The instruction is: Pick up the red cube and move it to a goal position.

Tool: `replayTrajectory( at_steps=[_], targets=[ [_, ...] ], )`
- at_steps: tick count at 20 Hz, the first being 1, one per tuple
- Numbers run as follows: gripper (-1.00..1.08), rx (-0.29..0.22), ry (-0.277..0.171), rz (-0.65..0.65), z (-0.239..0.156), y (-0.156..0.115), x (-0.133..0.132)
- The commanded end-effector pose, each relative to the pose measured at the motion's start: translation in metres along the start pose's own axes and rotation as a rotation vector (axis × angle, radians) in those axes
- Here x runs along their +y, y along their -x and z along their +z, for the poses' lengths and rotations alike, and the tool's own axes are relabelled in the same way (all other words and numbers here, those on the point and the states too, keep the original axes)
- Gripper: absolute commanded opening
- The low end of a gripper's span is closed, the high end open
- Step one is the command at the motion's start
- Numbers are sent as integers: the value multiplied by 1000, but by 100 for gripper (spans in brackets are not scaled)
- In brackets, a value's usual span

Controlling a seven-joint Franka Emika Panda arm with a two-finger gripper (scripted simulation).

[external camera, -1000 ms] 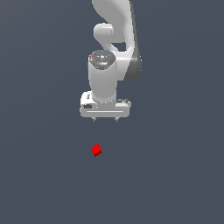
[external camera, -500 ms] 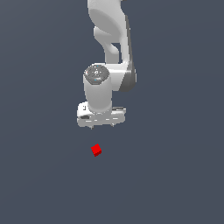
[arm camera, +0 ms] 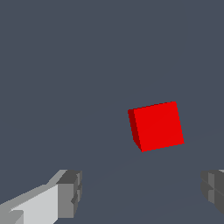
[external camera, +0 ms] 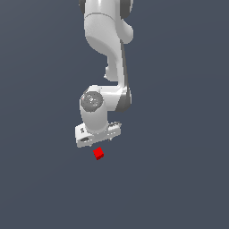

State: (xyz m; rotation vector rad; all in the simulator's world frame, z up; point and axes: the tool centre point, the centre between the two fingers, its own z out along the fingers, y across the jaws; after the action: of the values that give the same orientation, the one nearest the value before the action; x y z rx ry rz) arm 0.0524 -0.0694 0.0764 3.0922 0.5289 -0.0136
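Note:
The red cube [external camera: 98, 154] is small and bright red and lies on the dark grey floor. In the exterior view my white gripper [external camera: 99, 141] hangs just above and behind it, its fingers mostly hidden behind the hand. In the wrist view the red cube [arm camera: 156, 125] is large and lies ahead of the gap between the fingers. One fingertip [arm camera: 70, 192] and the other fingertip [arm camera: 213, 187] stand wide apart with nothing between them, so my gripper [arm camera: 142, 190] is open and empty.
The dark grey floor [external camera: 179, 179] spreads flat all around. The white arm [external camera: 107, 40] rises above the gripper.
The gripper has come down and toward the cube, from well above it to just over it. The cube has not moved.

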Motion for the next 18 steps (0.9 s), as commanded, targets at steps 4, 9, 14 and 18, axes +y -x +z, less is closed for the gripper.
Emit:
replayTrajectory(
  at_steps=[4, 9, 14, 18],
  targets=[
    [100, 6, -1, -104, 30, -16, 13],
    [100, 8, -2, -163, 47, -26, 20],
    [100, 9, -2, -193, 55, -31, 23],
    [100, 10, -2, -199, 56, -33, 24]
  ],
)
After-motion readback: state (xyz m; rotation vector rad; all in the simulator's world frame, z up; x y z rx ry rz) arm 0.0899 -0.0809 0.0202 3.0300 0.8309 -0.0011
